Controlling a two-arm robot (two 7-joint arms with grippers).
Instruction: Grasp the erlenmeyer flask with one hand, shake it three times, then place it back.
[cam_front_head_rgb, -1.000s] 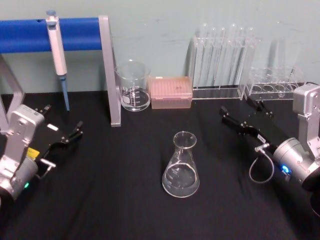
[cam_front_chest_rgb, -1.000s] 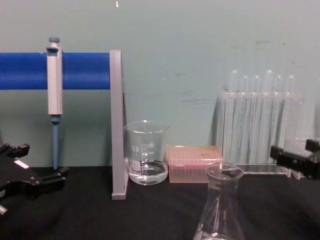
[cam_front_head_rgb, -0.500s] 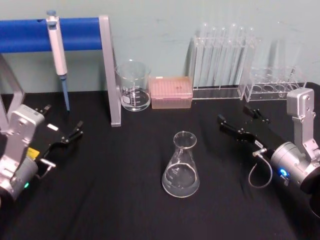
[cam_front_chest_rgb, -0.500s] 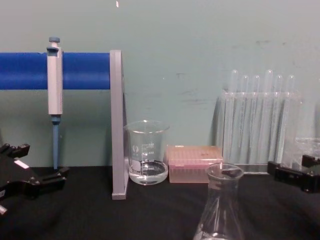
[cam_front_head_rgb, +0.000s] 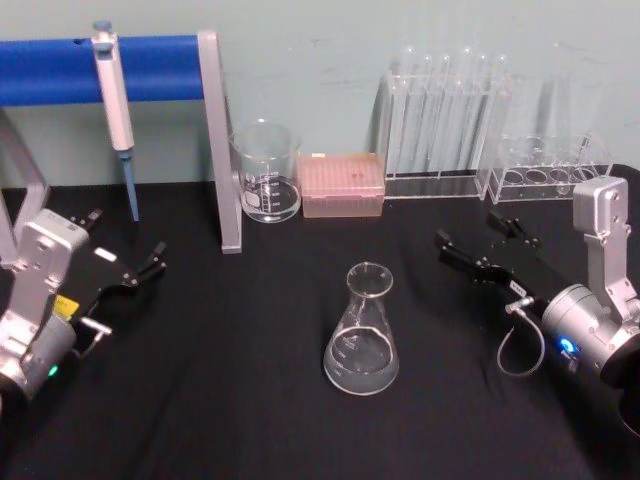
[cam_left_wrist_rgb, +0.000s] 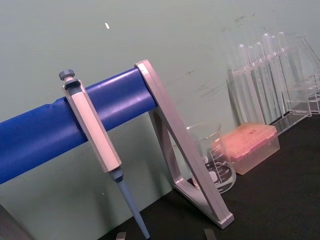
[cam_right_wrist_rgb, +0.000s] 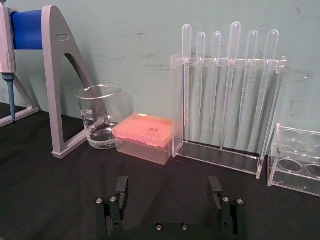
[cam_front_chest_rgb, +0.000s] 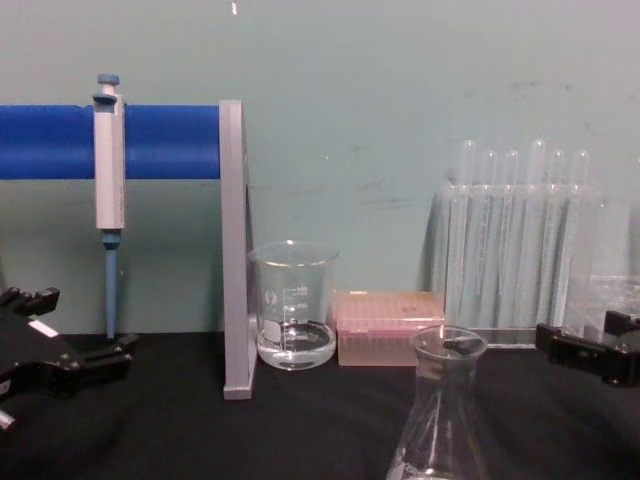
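The erlenmeyer flask (cam_front_head_rgb: 362, 332) is standing upright at centre frame on the black counter (cam_front_head_rgb: 230, 400), while the right hand (cam_front_head_rgb: 485, 245) is hovering released at right, apart from it; the left hand (cam_front_head_rgb: 125, 258) is idling released at left.

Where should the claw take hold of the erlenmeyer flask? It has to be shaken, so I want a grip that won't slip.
Probably the narrow neck just under the flared rim of the erlenmeyer flask. It stands upright, its walls slope and the rim gives a stop. The open right claw sits to its right, so come in level from that side.
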